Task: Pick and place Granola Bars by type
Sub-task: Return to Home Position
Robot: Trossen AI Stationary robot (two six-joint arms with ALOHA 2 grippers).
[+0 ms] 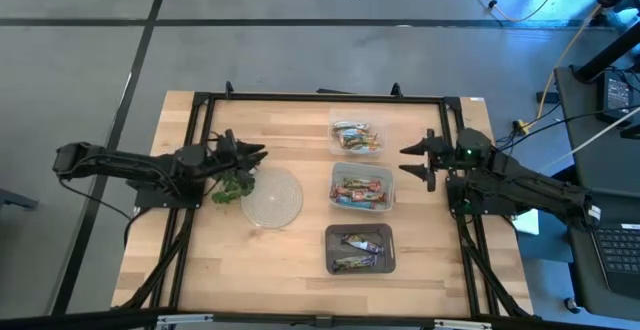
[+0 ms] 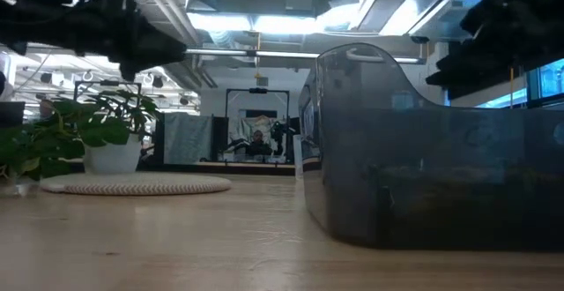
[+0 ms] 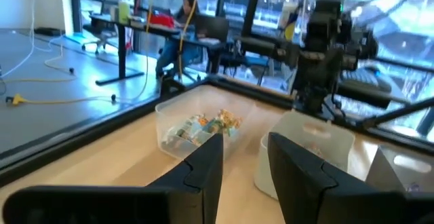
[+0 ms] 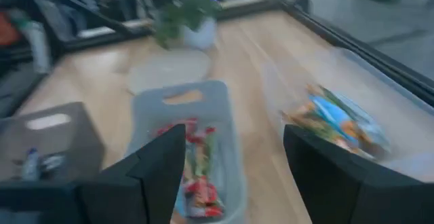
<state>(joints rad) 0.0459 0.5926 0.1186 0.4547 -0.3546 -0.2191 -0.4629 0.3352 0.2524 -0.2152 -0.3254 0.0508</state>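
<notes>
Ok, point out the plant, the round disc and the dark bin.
plant (image 1: 232, 186), high view, its leaves.
round disc (image 1: 275, 199), high view, its middle.
dark bin (image 1: 329, 250), high view, its left rim.

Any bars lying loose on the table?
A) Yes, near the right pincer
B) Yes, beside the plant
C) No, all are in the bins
C: every bar in view lies inside one of the three bins; the bare table shows none.
</notes>
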